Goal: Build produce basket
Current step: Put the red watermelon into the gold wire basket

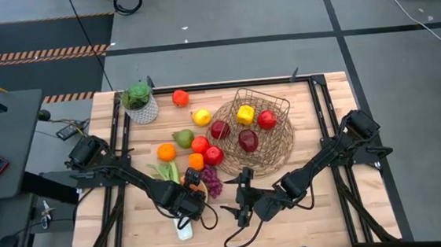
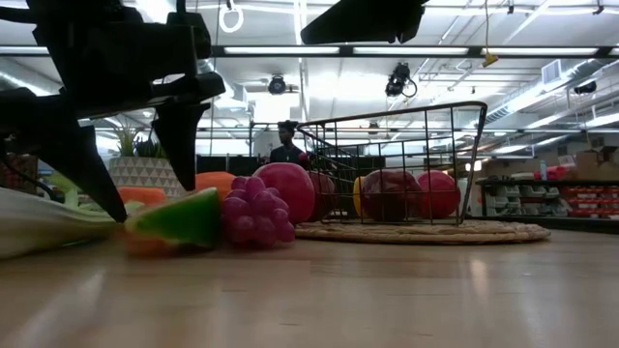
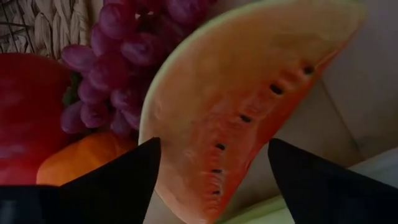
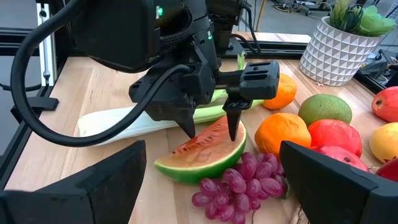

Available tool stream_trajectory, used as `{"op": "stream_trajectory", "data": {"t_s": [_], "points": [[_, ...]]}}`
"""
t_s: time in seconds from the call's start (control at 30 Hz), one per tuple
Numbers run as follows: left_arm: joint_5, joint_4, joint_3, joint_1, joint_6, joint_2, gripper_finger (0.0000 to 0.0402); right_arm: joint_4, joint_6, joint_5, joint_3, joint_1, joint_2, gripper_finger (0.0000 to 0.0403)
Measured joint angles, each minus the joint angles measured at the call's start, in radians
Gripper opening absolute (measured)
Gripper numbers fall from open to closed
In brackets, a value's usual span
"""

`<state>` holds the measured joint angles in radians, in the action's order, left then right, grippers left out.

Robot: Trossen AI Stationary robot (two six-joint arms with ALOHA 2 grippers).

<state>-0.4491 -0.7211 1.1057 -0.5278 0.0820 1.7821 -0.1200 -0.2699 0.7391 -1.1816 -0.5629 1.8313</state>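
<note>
Nearest you on the bench (image 1: pixel 322 210), your left tool (image 4: pixel 211 130) stands over the watermelon slice (image 4: pixel 202 155), fingers apart on either side of it, tips at its flesh, not clamped. Grapes (image 4: pixel 239 183) lie just beside the slice, the leek (image 4: pixel 130 121) to the left of it. Your right tool (image 1: pixel 243 204) waits close by, fingers spread and empty. Farther back sits the basket (image 1: pixel 257 132), holding red apples (image 1: pixel 247 140) and a yellow bell pepper (image 1: pixel 245 114).

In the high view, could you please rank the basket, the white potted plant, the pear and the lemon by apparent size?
1. The basket, by far the largest.
2. The potted plant.
3. The pear and the lemon look about alike, so I would not rank them.
</note>
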Motion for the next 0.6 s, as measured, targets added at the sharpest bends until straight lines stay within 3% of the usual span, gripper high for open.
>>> {"op": "stream_trajectory", "data": {"t_s": [0.23, 0.6], "points": [[-0.069, 0.016, 0.0, 0.0, -0.063, 0.0, 0.0362, 0.0, 0.0, 0.0, 0.0, 0.0, 0.0, 0.0372], [-0.047, -0.05, 0.0, -0.005, -0.239, -0.002, 0.0365, -0.143, 0.109, -0.122, -0.032, 0.049, 0.16, 0.0372]]}}
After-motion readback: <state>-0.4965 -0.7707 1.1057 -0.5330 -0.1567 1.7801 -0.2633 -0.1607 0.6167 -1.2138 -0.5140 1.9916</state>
